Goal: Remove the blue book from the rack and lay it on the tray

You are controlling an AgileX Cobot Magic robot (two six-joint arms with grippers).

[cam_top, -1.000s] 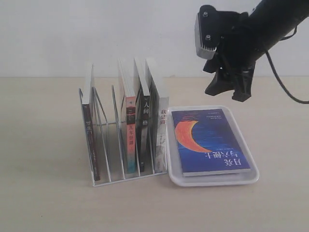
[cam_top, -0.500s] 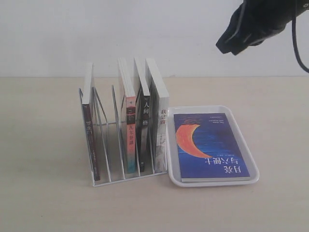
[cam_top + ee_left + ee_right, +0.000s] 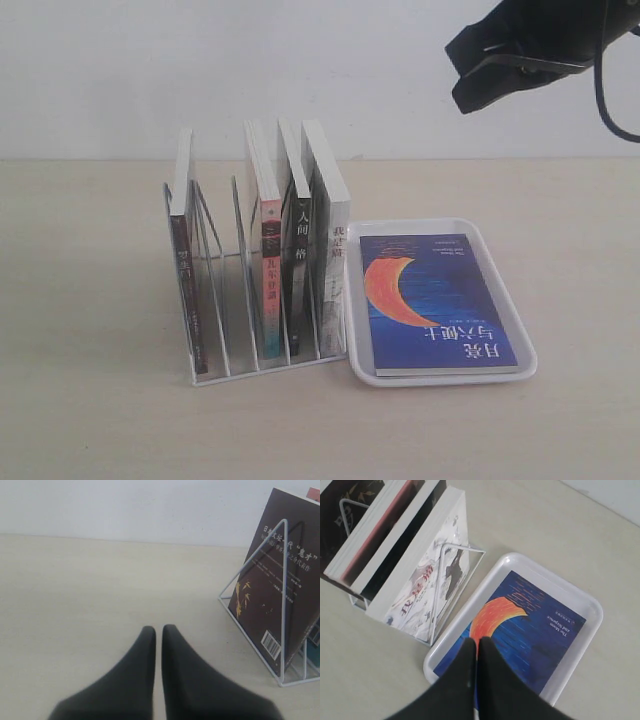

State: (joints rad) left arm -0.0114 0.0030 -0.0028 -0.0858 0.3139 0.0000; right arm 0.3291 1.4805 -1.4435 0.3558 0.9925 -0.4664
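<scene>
Pulled right gripper point(image 3: 477, 642) up, away from book point(image 3: 440, 300) lying flat in tray point(image 3: 415, 223); closed tight, empty. Left gripper point(image 3: 158, 630) also shut, empty. Seemingly done.

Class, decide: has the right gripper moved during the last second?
Yes. The right gripper has risen, and has now closed, high above the tray.

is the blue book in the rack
No, the blue book lies flat, cover up, in the tray.

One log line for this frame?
blue book: flat on tray | rack: four books | right end effector: shut, above tray | left end effector: shut
</scene>
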